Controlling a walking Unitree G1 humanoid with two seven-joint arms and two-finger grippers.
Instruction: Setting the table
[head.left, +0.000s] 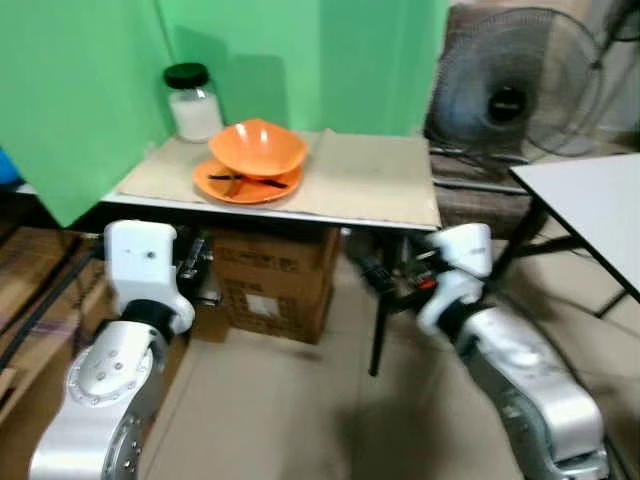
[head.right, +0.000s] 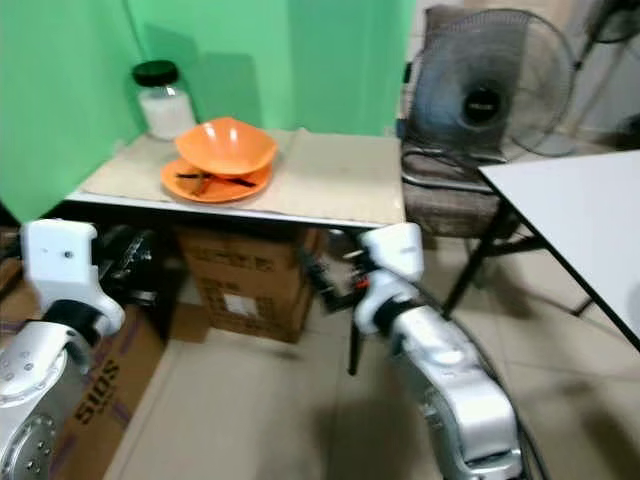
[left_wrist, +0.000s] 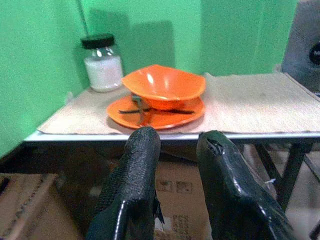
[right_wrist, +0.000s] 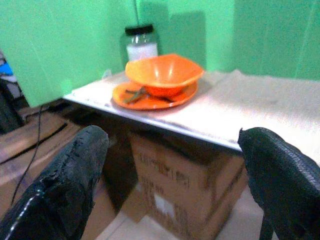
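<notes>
Beige mat (head.left: 360, 175) on table, green walls, fan (head.left: 515, 85), possibly cardboard boxes (head.left: 275, 275) below

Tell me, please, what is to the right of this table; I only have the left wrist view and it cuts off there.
Observer: A standing fan sits just past the table's right edge, and beyond it the corner of a white table.
Operator: Thank you. Is the right gripper anywhere near the orange bowl?
Observer: No. The right gripper is open and held higher than the table top, in front of the table's edge; the orange bowl sits apart from it, on the orange plate.
Operator: And what is under the table?
Observer: A cardboard box stands on the floor there, between the two arms.
</notes>
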